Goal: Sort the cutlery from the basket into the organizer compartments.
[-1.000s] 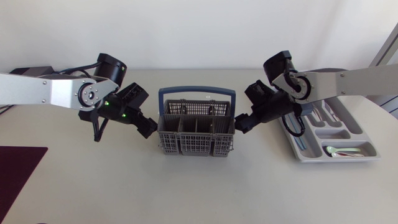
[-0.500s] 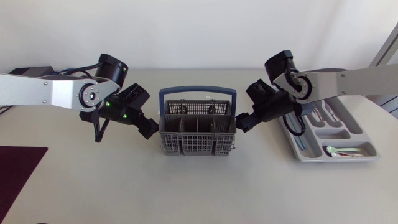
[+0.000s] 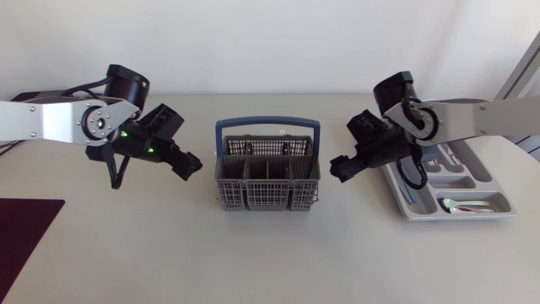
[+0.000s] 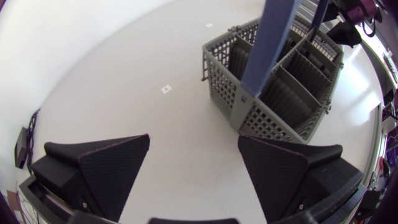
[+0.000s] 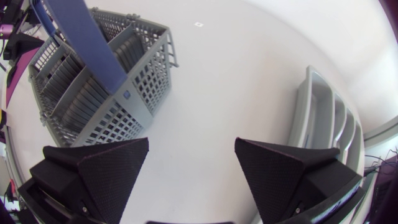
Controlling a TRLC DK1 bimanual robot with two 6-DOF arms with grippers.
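The grey cutlery basket [image 3: 267, 179] with a blue handle [image 3: 267, 125] stands mid-table; no cutlery shows in its compartments. My left gripper [image 3: 187, 165] hangs open a short way to its left, touching nothing. My right gripper [image 3: 337, 167] is open too, between the basket and the grey organizer [image 3: 481, 181] at the right, which holds a pale spoon [image 3: 465, 203] and other cutlery. In the left wrist view the gripper [image 4: 194, 168] has bare table between its fingers, the basket [image 4: 273, 87] ahead. The right wrist view shows its gripper [image 5: 193, 168] empty, basket [image 5: 93, 81] and organizer [image 5: 326, 118] ahead.
A dark maroon mat [image 3: 24, 236] lies at the front left corner of the table. A black box [image 3: 40, 95] sits at the back left edge. White tabletop stretches in front of the basket.
Both grippers have drawn back from the basket's sides, the left one leftward, the right one rightward. The basket has stayed in place.
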